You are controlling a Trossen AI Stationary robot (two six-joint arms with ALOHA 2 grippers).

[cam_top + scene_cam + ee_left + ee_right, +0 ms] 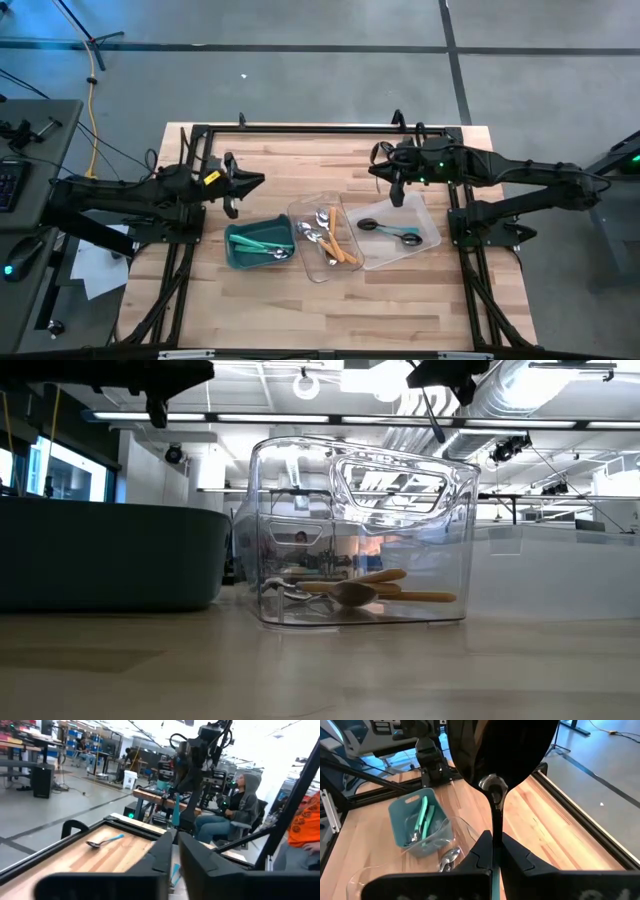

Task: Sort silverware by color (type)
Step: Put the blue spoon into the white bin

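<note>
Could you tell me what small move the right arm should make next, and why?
Probably move in over the right tray, then lower and release. The right gripper is shut on a black-headed utensil with a teal handle, hovering by the far edge of the right clear tray, which already holds similar black-headed pieces.

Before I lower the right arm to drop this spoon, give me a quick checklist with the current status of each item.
1. Grip: right gripper shut on the black spoon by its handle: ok.
2. Position: it hangs over the far edge of the right tray, not its middle: not ok.
3. Matching contents: the black utensils already lie in that tray: ok.
4. Other arm: left gripper sits beyond the teal bin, well apart: ok.
5. Spoon head clear of the tray wall: cannot tell.
6. Strays: a teal-handled spoon lies on the bare table, unsorted: not ok.
</note>
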